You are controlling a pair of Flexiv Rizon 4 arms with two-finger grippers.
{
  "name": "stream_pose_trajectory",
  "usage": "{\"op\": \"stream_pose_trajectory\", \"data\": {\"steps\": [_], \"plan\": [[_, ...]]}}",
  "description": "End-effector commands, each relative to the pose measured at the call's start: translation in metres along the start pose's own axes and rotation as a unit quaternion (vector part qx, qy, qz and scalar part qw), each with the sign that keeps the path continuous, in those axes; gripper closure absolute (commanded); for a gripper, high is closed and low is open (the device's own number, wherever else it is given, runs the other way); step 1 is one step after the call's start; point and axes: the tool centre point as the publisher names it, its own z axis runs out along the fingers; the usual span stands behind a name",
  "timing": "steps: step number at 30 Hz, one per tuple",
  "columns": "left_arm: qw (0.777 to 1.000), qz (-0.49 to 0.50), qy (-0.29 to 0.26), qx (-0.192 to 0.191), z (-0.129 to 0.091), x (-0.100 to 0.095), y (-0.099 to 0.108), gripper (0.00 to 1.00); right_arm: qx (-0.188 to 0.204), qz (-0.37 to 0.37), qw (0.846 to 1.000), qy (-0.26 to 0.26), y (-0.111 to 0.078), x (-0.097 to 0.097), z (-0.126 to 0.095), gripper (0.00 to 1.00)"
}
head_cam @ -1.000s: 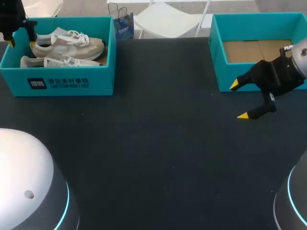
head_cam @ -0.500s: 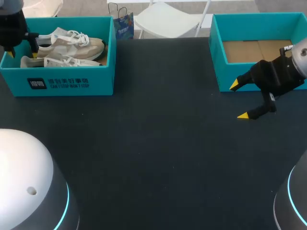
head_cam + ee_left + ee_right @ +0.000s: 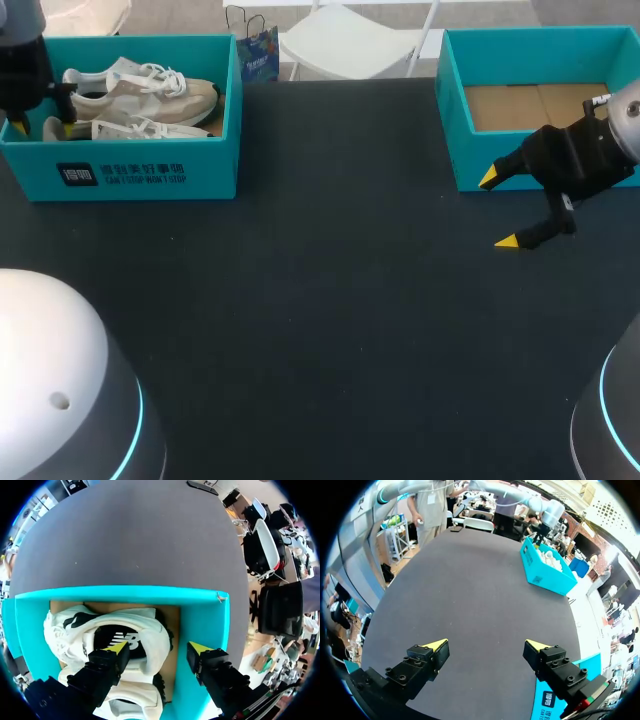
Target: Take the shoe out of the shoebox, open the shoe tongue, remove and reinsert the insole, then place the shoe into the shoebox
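Two beige-and-white shoes (image 3: 150,95) lie side by side in the teal shoebox (image 3: 150,172) at the table's back left. My left gripper (image 3: 42,125) is down at that box's left end, open. In the left wrist view it (image 3: 157,648) straddles the heel of one shoe (image 3: 145,625): one fingertip over the dark shoe opening, the other over the box's end wall (image 3: 205,625). The second shoe (image 3: 135,700) lies under the fingers. My right gripper (image 3: 497,210) hangs open and empty in front of the other box, above bare table (image 3: 470,580).
A second teal box (image 3: 455,130), with only its cardboard floor showing inside, stands at the back right; its corner (image 3: 552,700) is beside the right gripper. The left shoebox (image 3: 545,572) is far to the left of the right gripper. Dark tabletop (image 3: 330,280) stretches between the boxes.
My left gripper has come down and slightly inward onto the heel end of the shoes in the box. The right arm has not moved.
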Motion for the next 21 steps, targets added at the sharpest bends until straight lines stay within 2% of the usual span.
{"op": "stream_pose_trajectory", "data": {"steps": [1,3,4,5,6,8,12,13,16,21], "plan": [[1.0,-0.001,0.001,0.013,0.01,-0.001,0.011,0.34,0.002,0.0,1.0,0.001,0.0,-0.001,0.001,0.0],[1.0,-0.001,0.006,0.015,0.013,-0.001,0.01,0.37,0.002,0.0,1.0,0.001,0.0,-0.001,0.001,0.0],[1.0,0.0,0.006,0.015,0.013,-0.001,0.009,0.47,0.002,0.0,1.0,0.001,0.0,-0.001,0.001,0.0],[1.0,0.002,0.01,0.016,0.014,-0.001,0.009,0.51,0.002,0.0,1.0,0.001,0.0,-0.001,0.001,0.0],[1.0,0.002,0.01,0.016,0.014,-0.001,0.009,0.51,0.002,0.0,1.0,0.001,0.0,-0.001,0.001,0.0],[1.0,0.003,0.011,0.018,0.016,-0.001,0.007,0.58,0.002,0.0,1.0,0.001,0.0,-0.001,0.001,0.0],[1.0,0.006,0.014,0.026,0.018,0.001,0.004,0.84,0.002,0.0,1.0,0.001,0.0,-0.001,0.001,0.0],[0.999,0.009,0.019,0.028,0.018,0.001,0.003,0.98,0.002,0.0,1.0,0.001,0.0,-0.001,0.001,0.0],[0.999,0.025,0.029,0.031,0.011,0.002,-0.001,1.0,0.002,0.0,1.0,0.001,0.0,-0.001,0.001,0.0],[0.996,0.062,0.045,0.054,-0.016,0.005,-0.001,1.0,0.002,0.0,1.0,0.001,0.0,-0.001,0.001,0.0]]}}
